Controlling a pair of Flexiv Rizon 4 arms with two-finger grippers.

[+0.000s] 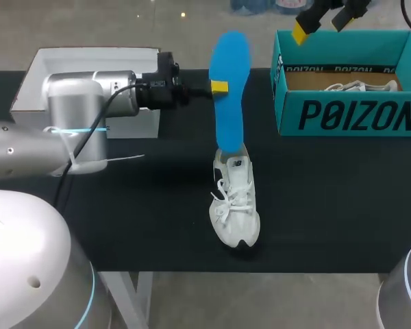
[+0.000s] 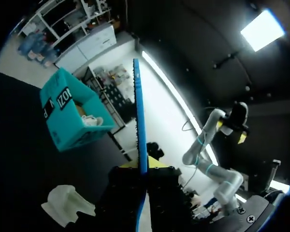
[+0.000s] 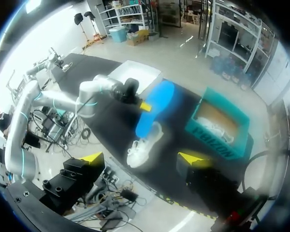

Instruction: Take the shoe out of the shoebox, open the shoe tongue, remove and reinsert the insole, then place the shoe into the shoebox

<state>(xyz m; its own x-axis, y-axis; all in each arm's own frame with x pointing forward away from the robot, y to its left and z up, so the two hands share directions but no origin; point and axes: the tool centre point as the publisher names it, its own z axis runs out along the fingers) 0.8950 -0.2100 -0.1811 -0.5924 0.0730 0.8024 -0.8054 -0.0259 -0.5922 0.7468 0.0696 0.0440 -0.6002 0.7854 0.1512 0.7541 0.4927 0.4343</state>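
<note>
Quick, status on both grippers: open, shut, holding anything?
Left gripper: jaws shut on the insole.
Right gripper: jaws open, holding nothing.

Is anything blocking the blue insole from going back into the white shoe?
Nothing visible does. The left gripper holds the insole with its lower end right at the shoe's opening.
</note>
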